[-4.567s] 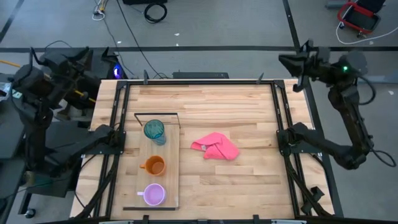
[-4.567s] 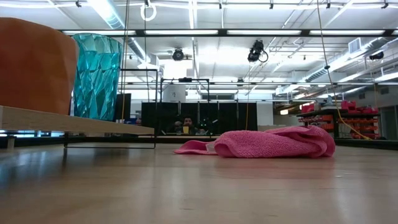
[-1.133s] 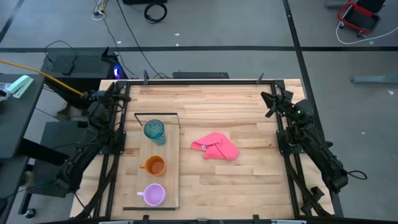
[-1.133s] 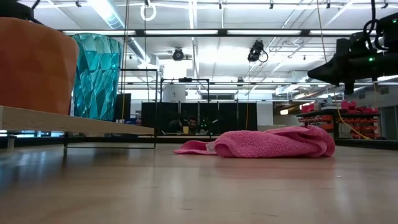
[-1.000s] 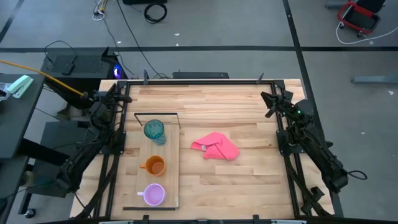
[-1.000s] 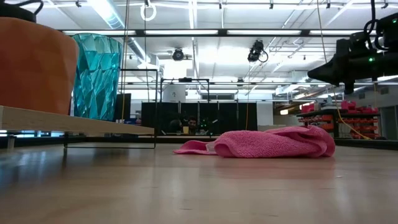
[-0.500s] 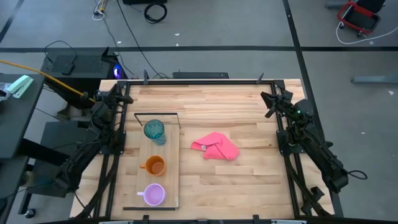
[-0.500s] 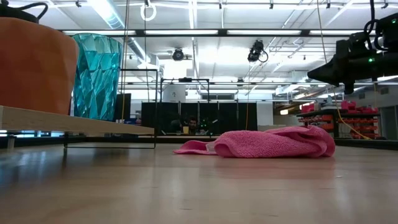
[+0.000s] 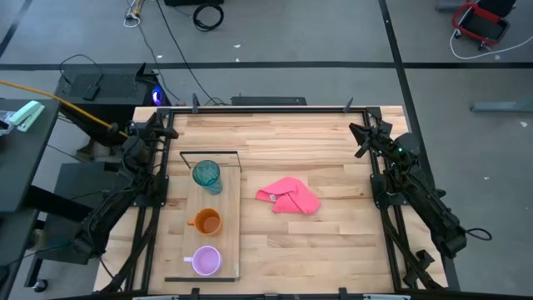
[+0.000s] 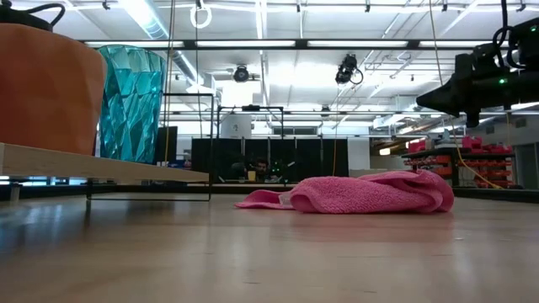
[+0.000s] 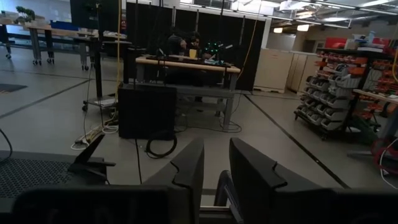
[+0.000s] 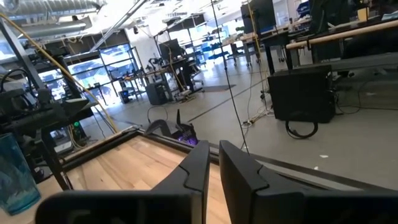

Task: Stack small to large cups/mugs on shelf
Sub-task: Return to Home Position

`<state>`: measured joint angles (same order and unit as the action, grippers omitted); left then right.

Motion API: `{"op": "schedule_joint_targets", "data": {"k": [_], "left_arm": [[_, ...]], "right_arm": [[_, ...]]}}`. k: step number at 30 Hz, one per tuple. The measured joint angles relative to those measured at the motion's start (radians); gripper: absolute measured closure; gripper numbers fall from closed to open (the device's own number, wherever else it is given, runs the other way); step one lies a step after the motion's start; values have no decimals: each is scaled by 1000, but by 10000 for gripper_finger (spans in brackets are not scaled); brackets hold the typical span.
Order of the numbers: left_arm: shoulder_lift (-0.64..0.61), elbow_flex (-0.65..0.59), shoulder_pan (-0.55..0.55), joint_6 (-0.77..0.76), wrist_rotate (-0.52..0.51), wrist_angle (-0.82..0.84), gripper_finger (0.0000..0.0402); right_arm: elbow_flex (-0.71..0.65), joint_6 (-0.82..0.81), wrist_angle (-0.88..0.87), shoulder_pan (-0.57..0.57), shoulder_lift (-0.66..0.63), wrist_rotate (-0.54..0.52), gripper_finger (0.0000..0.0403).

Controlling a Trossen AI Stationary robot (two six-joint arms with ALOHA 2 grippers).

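Observation:
The light-wood shelf [image 9: 229, 242] lies on the table's left half, its black wire frame [image 9: 210, 152] at the far end. On it stand, upright on their bases, the teal tumbler [image 9: 206, 174] farthest, the orange mug [image 9: 206, 222] in the middle and the lilac mug [image 9: 206, 261] nearest. The low view shows the orange mug [image 10: 46, 84] and the tumbler [image 10: 130, 101]. My left gripper [image 9: 166, 129] is partly open and empty at the table's far left corner, beyond the tumbler. My right gripper [image 9: 356, 132] is shut and empty at the far right corner.
A crumpled pink cloth [image 9: 289, 196] lies mid-table, to the right of the shelf. A black metal frame [image 9: 266, 107] runs around the tabletop's edges. Bare wood lies between the cloth and the right arm and along the near edge.
My left arm has come down a long way. The cups, the shelf and the cloth have stayed where they were.

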<state>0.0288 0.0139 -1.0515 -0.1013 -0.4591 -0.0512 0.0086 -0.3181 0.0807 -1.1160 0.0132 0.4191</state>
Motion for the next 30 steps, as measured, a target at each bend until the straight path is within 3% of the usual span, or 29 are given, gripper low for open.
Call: {"op": "schedule_joint_targets", "data": {"k": [30], "left_arm": [[0, -2, 0, 0, 0, 2, 314]], "right_arm": [[0, -1, 0, 0, 0, 0, 360]]}}
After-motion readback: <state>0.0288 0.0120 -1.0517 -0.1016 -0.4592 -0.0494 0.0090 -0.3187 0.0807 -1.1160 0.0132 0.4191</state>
